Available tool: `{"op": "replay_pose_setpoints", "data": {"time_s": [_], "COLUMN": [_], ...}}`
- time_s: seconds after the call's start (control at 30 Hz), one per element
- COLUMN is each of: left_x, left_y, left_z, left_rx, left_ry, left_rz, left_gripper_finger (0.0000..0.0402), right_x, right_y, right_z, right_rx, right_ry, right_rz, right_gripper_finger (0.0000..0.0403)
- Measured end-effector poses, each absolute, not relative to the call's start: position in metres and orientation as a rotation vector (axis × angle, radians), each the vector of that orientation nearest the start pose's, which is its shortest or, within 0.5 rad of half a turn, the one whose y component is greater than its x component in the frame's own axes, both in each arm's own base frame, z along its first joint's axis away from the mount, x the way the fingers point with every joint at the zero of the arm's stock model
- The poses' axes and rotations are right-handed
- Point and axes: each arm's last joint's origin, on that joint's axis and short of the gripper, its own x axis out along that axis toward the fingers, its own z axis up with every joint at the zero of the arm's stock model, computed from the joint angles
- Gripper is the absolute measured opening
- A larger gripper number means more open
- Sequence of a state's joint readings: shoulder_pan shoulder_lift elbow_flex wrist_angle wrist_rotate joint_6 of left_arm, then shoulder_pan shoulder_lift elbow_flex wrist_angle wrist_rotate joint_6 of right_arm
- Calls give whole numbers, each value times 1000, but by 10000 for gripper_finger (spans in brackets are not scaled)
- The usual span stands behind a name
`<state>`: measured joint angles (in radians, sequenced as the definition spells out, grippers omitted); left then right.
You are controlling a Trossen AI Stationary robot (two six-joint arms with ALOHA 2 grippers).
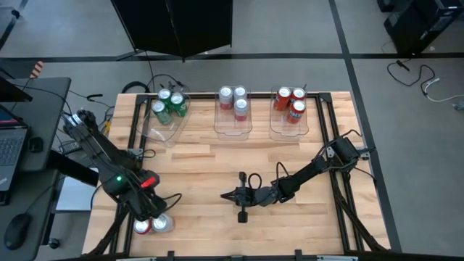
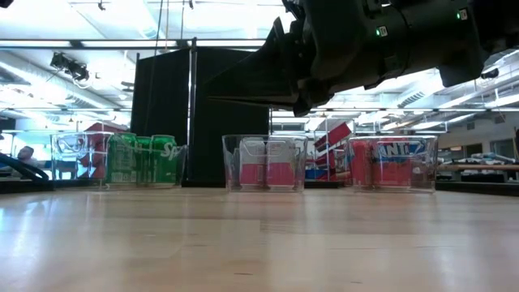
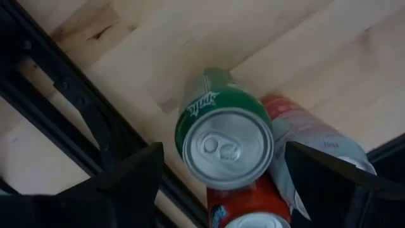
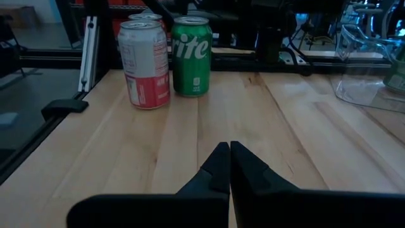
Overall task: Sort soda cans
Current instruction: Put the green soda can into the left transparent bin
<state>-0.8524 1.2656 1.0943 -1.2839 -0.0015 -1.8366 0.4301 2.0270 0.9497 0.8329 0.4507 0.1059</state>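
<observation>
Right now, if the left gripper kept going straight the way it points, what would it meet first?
Most likely the green can: the open left gripper hangs right over its silver top, fingers on either side. Just beside it stand a red can and a silver-white can.

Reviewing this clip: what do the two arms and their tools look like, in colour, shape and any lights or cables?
Both arms are black, built of jointed boxy segments. The left arm shows a small green light and a red patch near its wrist. The right arm carries a black cable looping by its base. The left tool has two dark wedge-shaped fingers; the right tool has two dark fingers that taper to points.
</observation>
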Motion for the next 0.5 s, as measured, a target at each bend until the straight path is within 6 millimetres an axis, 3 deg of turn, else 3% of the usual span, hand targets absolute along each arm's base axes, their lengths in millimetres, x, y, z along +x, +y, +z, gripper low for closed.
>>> {"op": "replay_pose_setpoints", "data": {"time_s": [0.5], "left_x": [141], "left_y": [-162], "left_z": [263], "left_rx": [-798], "left_ry": [1426], "left_rz": [728], "left_gripper_finger": [332], "right_x": [365], "right_y": [154], "right_z": [129], "right_rx": [4], "right_ry": [235], "right_rz": [-27], "right_gripper_finger": [0]}}
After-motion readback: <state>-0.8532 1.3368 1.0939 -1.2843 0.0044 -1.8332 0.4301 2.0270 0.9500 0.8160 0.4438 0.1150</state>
